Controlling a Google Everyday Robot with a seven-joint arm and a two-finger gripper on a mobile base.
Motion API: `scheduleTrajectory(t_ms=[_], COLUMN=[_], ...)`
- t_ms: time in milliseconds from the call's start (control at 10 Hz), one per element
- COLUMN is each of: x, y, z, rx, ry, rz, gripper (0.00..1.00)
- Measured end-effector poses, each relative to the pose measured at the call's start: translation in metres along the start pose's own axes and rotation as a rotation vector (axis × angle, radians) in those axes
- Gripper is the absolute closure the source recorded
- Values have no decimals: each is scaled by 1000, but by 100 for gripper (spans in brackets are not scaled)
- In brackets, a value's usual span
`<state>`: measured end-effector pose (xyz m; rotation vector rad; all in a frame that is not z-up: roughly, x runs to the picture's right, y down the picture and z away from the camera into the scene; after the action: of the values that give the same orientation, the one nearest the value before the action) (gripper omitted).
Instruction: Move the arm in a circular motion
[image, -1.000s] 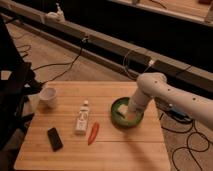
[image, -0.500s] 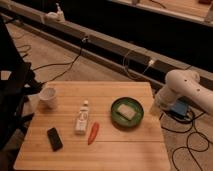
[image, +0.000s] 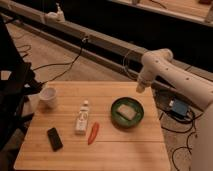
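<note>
Plainly the arm (image: 172, 75) is its own load here. It looks heavy and stiff, a chain of rigid segments that should sweep as one mass, so a circle would want an even pace rather than sudden turns. No hold on anything seems called for; the motion belongs to the joints, and the task names nothing on the bench to pick up.

It is glossy white, built of thick rounded tubes with bulbous joints, and far larger than anything below it. It comes in from the right edge of the camera view, rises to a rounded elbow above the bench's far right corner, then drops short and steep towards that corner.

At its lower end sits the tool (image: 139, 87), hanging over the far right edge of the bench (image: 125, 155), just beyond the green bowl (image: 127, 111) and apart from it. Whether the tool is spread or pressed together I cannot tell; nothing seems to be carried in it.

The bowl holds something pale. Further left lie a red pepper (image: 93, 132), a white bottle (image: 82, 119) on its side, a black flat object (image: 54, 138) and a white cup (image: 48, 96). On the floor to the right sits a blue box (image: 177, 106) among cables. A low sweep could clip the bowl, I judge.
</note>
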<state>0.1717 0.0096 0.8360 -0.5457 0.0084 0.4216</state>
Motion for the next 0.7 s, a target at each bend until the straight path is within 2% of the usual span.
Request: scheduleTrajectory(t_ms=[100, 300, 400, 500, 700], x=[-35, -63, -69, -65, -33], y=[27, 78, 109, 129, 173], z=[11, 22, 25, 27, 26], rx=[-36, -110, -157, -190, -274], ry=[-12, -36, -50, -58, -73], rz=[-73, -188, -247, -278, -312], gripper=[100, 100, 100, 100, 100])
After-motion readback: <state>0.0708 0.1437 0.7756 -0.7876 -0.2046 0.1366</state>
